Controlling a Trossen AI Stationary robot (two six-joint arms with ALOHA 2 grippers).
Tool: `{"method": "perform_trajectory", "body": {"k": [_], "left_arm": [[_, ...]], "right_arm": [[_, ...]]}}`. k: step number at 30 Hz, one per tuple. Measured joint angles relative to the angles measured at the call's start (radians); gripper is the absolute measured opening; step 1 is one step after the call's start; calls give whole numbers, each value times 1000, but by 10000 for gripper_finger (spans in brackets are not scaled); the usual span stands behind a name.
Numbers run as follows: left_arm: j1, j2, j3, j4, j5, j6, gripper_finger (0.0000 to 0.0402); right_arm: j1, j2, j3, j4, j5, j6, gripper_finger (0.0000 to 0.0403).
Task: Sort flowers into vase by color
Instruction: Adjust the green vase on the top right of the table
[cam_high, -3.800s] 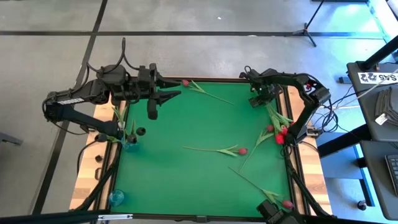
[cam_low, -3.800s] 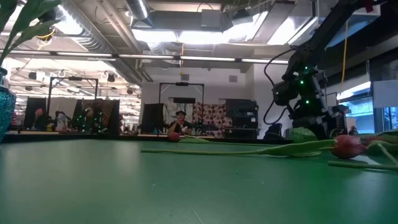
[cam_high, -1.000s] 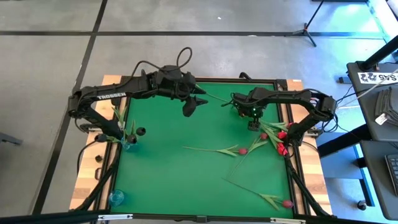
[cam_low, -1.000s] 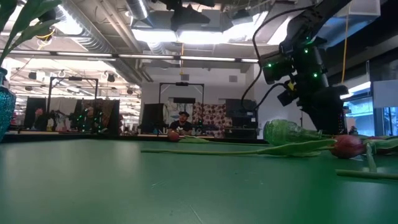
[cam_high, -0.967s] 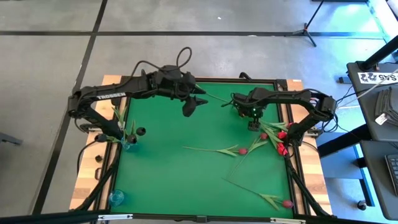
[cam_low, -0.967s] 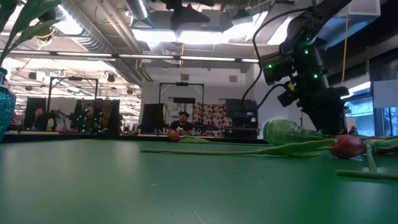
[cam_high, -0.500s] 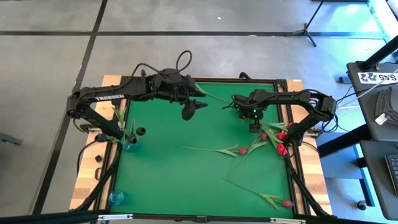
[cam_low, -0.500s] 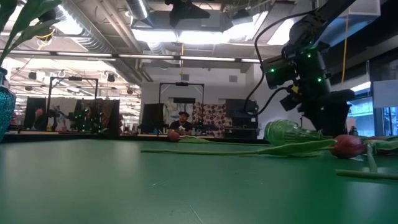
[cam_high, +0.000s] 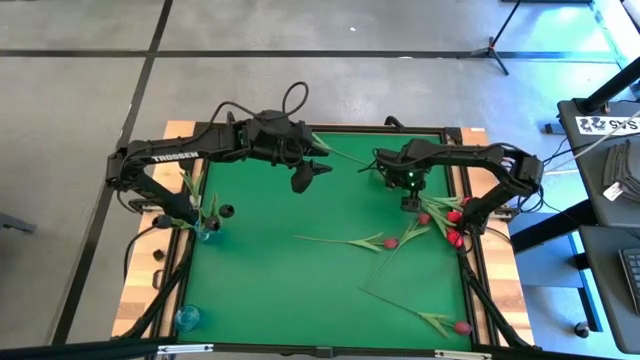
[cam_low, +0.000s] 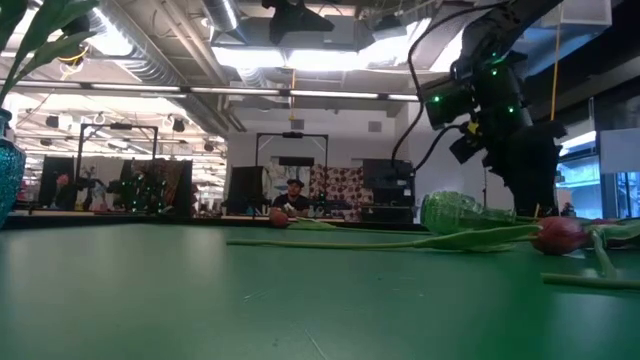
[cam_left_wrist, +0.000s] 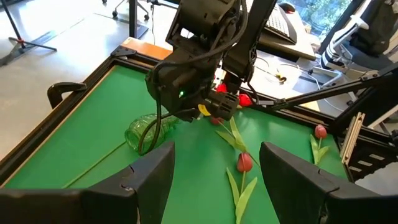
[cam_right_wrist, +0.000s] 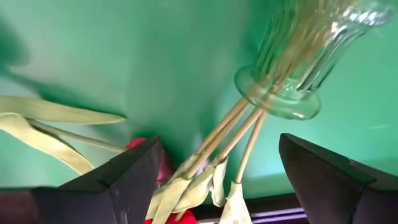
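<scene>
Right gripper (cam_high: 409, 204), fingers spread wide, hovers over the fallen glass vase (cam_right_wrist: 292, 56) holding flower stems (cam_right_wrist: 231, 134). Left gripper (cam_high: 305, 177), also open, has shifted slightly toward the counter (cam_high: 270, 270) centre.

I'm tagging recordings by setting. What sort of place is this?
Probably a robotics lab or open workshop. Two dark arms work over a green-topped table on bare concrete floor; beside it stands a desk with a keyboard, and the low view shows more equipment racks under exposed ceiling ducts.

Overhead, table-level, two wrist cameras
</scene>
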Motion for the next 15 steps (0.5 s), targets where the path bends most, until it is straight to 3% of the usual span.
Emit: {"method": "perform_trajectory", "body": {"k": [9, 15], "left_arm": [[4, -5, 0, -28, -39, 4, 231], [16, -15, 0, -87, -42, 6, 231]], "right_arm": [[-1, -106, 0, -52, -37, 84, 324], [-1, -265, 0, -51, -59, 207, 324]]}}
